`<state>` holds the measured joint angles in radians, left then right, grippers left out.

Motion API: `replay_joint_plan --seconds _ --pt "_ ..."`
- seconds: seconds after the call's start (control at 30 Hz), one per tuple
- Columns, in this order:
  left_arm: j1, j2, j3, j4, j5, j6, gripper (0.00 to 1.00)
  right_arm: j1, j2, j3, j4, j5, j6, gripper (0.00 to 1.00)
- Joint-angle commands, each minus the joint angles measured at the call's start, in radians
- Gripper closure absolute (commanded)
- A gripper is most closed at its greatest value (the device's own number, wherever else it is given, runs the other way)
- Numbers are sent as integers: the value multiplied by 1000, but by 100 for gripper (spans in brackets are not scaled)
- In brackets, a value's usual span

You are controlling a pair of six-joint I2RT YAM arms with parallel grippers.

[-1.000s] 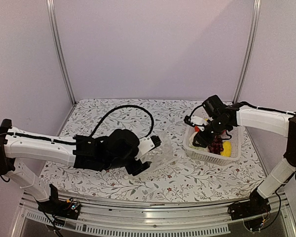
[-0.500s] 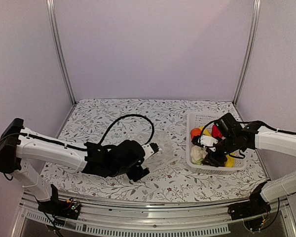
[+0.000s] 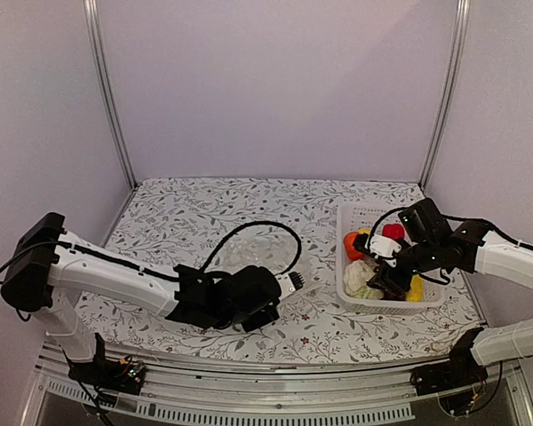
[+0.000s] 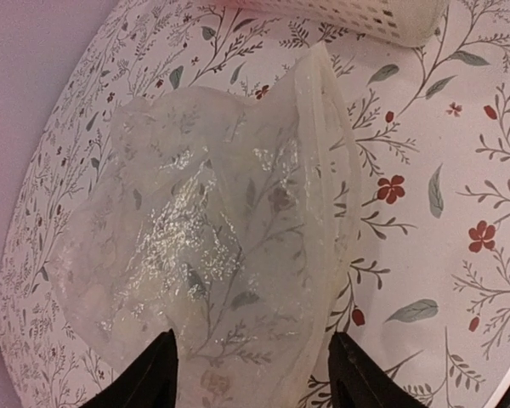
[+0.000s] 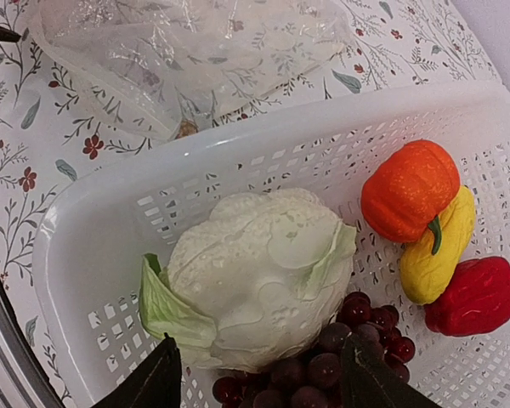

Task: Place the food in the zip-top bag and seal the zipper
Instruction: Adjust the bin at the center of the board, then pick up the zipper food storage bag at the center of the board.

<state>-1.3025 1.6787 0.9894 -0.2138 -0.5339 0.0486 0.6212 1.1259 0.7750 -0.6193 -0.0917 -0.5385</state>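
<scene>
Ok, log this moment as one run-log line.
left pincer: open, astride zip-top bag edge | right pincer: open, above cauliflower in basket | zip-top bag: empty | food: all in basket

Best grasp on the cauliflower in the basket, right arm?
Probably grip the cauliflower across its rounded white head, coming down from above: the basket wall shuts off one side and the grapes crowd another, while the top is exposed. The open right gripper hovers over it.
</scene>
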Motion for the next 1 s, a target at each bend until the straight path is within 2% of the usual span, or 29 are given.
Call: replay_joint_plan --seconds 0.0,0.17,0.47,0.6,0.83,0.97 --pt "-29 33 25 16 -19 13 41 5 -20 11 49 0 24 37" --pt "-44 79 45 11 -6 16 41 5 -8 9 65 -3 37 37" --pt "-42 223 122 -19 -229 -12 52 5 -13 -2 72 -11 43 37" --pt "-36 248 130 -17 -262 -22 59 5 -18 -2 74 -19 47 36" --pt "7 182 138 -22 -259 -46 81 5 -18 22 73 -16 45 36" --pt "59 64 135 -44 -204 -71 84 5 -18 80 65 -36 37 36"
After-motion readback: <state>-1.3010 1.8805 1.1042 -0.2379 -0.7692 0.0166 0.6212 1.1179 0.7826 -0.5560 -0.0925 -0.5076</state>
